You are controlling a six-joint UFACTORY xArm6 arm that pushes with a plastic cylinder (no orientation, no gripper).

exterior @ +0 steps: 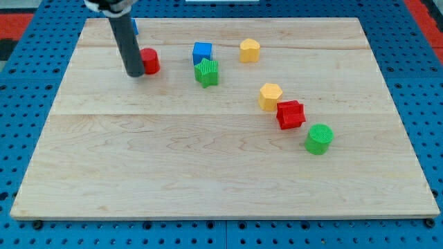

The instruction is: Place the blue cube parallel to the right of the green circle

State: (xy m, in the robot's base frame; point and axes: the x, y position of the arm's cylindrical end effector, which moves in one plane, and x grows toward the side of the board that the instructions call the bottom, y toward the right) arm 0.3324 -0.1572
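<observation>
The blue cube (pixel 202 52) sits near the view's top centre, touching the green star (pixel 207 72) just below it. The green circle (pixel 319 138) sits at the view's right, below the red star (pixel 291 114). My tip (pixel 135 73) is at the view's upper left, touching the left side of a red cylinder (pixel 150 61), far left of the blue cube.
A yellow heart (pixel 250 50) lies right of the blue cube. A yellow hexagon (pixel 270 96) touches the red star. A second blue block (pixel 135 27) is mostly hidden behind the rod. The wooden board (pixel 208 180) ends in edges all round.
</observation>
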